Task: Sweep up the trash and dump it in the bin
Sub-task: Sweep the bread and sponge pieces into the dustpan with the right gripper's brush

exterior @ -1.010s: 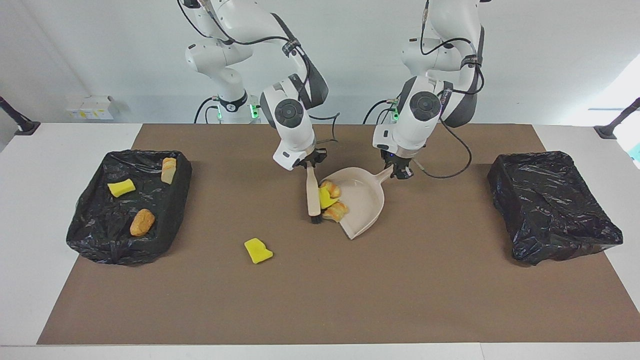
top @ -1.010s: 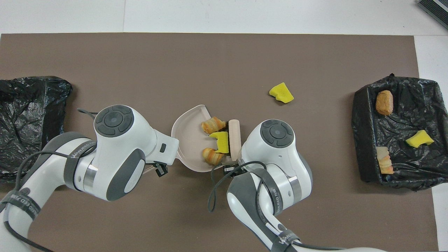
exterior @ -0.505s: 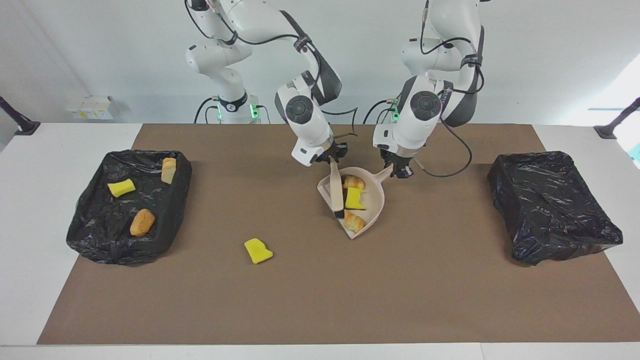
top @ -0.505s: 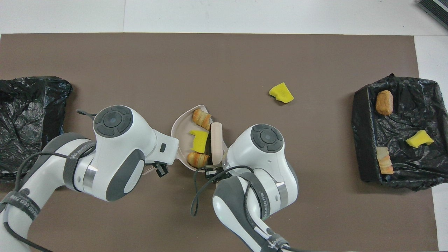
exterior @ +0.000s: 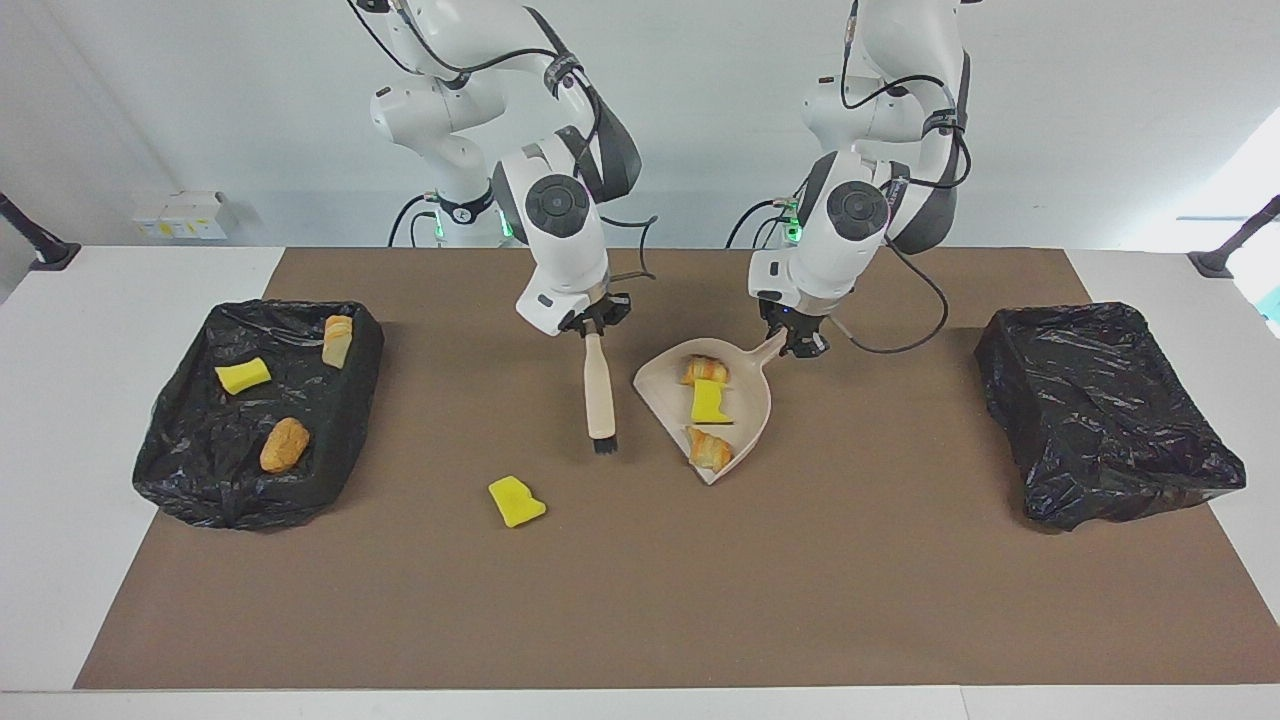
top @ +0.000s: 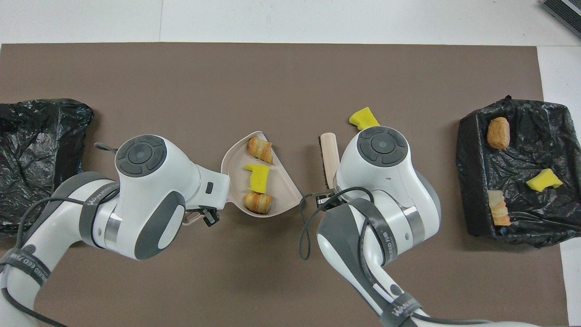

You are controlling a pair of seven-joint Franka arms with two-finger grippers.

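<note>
- The brush (exterior: pixel 600 398) is held tight at its handle top by the right gripper (exterior: pixel 592 325), bristles down near the mat (exterior: pixel 640 600).
- The dustpan (exterior: pixel 752 415) is gripped by its handle in the left gripper (exterior: pixel 803 346).
- Three trash pieces (exterior: pixel 708 402) are in the pan, three are in the bin (exterior: pixel 170 455), and one yellow chunk (exterior: pixel 516 501) is on the mat.
- The trash is judged light and soft, easily rolled; it is best pushed, not pinched.

The right gripper (exterior: pixel 594 326) hangs beside the dustpan (exterior: pixel 752 400), toward the right arm's end, fingers clamped on the brush (exterior: pixel 600 395) handle, wrist pointing down; the left gripper (exterior: pixel 800 345) grips the dustpan's handle, forearm angled steeply down.
</note>
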